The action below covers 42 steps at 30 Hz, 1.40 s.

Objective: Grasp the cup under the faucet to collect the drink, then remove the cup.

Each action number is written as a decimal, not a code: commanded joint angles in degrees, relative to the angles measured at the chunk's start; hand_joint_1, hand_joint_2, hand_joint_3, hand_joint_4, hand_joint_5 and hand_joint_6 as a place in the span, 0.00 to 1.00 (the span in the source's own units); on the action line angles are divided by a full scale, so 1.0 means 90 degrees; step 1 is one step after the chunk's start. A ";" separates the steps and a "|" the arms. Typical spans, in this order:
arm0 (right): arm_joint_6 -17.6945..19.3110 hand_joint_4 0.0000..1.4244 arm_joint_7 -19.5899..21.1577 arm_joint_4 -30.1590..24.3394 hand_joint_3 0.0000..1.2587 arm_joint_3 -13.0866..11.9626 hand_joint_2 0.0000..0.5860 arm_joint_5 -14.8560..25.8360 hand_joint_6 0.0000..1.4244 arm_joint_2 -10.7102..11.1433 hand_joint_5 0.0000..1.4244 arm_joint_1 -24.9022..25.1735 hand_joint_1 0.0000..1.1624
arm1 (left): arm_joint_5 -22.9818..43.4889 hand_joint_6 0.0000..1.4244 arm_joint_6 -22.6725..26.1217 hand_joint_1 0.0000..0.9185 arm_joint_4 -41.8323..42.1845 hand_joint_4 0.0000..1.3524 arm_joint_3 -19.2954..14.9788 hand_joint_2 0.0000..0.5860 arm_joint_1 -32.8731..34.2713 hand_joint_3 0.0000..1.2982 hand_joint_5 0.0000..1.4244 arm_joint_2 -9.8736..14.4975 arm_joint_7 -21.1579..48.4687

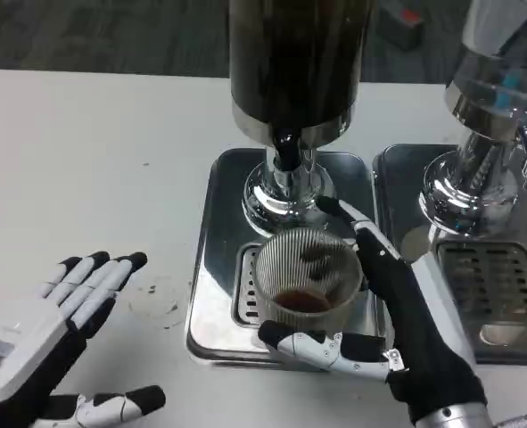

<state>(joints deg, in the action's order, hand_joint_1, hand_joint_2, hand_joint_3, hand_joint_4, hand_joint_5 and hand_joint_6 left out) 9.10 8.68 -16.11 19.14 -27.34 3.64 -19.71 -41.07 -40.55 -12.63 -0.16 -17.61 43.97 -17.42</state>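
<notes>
The tall dark cylindrical drink dispenser point(297, 62) was cut off by the top edge. Right of it, a second chrome dispenser point(490, 116) ran past the right edge. Below, the right hand point(397, 334) hid the ribbed clear plastic cup's point(306, 276) right side.

A ribbed clear plastic cup point(306, 278) is held at frame centre above a steel drip tray point(211, 267), below a dark cylindrical drink dispenser point(297, 58). A second steel dispenser point(490, 116) is standing at upper right, and the right hand point(383, 334) is wrapping around the cup while the left hand point(53, 343) is hovering at lower left.
</notes>
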 commanded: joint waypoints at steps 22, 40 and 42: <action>0.0050 0.38 -0.0418 -0.0719 0.15 -0.0004 0.37 0.0202 0.76 0.0069 0.55 -0.0217 0.89 | 0.0027 0.00 0.0221 0.00 0.0458 0.00 -0.0410 0.16 -0.0630 0.00 0.00 -0.0246 -0.0105; 0.0142 0.38 -0.0273 -0.0588 0.15 -0.0038 0.37 0.0155 0.76 0.0015 0.55 -0.0223 0.89 | -0.0066 0.00 0.0316 0.00 0.0387 0.00 -0.0265 0.18 -0.0364 0.00 0.00 -0.0302 -0.0102; 0.0145 0.38 -0.0276 -0.0586 0.15 -0.0042 0.37 0.0157 0.76 0.0022 0.55 -0.0220 0.89 | -0.0050 0.00 0.0303 0.00 0.0383 0.00 -0.0257 0.18 -0.0369 0.00 0.00 -0.0310 -0.0105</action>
<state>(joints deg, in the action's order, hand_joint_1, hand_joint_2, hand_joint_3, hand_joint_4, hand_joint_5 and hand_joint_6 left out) 9.08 4.89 -20.73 18.78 -26.12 4.55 -21.86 -41.14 -37.92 -9.05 -3.15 -20.76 41.64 -18.01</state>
